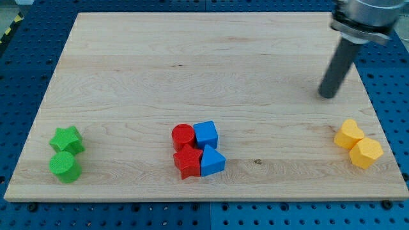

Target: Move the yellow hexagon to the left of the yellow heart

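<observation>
The small yellow hexagon block (367, 153) lies near the right edge of the pale wooden worktop (192, 57), toward its bottom right corner, touching the small yellow heart-shaped block (349, 133), which sits just up and to the view's left of it. So the hexagon is now on the wrong side: it lies right of and below the heart, and must end up on the heart's left.

My tip (328, 96) stands on the worktop above both yellow blocks, toward the view's top and slightly left, near the heart but apart from it, with the hexagon farther off on the heart's far side. The heart lies between my tip and the hexagon, and this is what the coming move turns on: a straight approach would strike the heart first, so I judge the tip must circle round by the right edge and push the hexagon leftward below the heart.

There are no fingers on this arm, only the straight dark rod, so nothing is clamped.
</observation>
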Motion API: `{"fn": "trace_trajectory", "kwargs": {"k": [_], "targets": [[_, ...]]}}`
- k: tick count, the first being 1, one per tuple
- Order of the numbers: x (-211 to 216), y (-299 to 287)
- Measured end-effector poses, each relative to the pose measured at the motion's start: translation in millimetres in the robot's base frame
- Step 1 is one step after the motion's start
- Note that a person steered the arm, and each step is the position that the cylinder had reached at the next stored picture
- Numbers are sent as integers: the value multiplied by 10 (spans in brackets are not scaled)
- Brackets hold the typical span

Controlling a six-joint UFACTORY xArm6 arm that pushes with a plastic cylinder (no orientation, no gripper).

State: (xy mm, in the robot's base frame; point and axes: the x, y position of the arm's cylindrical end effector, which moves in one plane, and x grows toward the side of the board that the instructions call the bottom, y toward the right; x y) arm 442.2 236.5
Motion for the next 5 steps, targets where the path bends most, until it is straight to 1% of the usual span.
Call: {"fn": "trace_trajectory", "kwargs": {"k": [1, 2, 3, 4, 5], "targets": [[289, 696], [412, 1041], [433, 1085], [777, 1086], [1204, 942]]}}
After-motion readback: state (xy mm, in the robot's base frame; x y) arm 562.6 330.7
